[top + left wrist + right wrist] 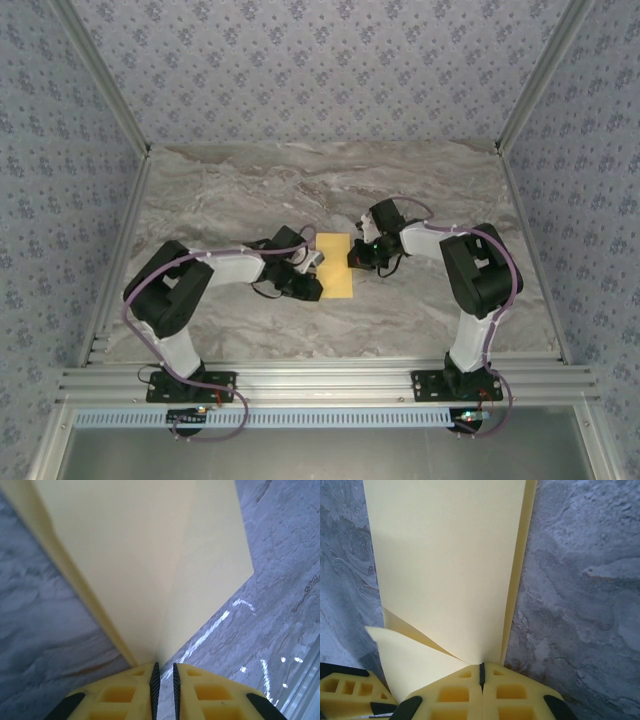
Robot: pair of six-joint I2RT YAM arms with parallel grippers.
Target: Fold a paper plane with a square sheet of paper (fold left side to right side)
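Right jaws clenched against the square sheet of paper (445, 570) — left jaws nearly closed, grip unclear.

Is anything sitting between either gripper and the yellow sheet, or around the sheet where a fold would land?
Nothing visible does. The left gripper has its tips right at a corner of the square sheet of paper, the right gripper meets its edge, and the marble table beside it shows no other object.

Yellow-orange paper (335, 262), grey marbled table (250, 190)
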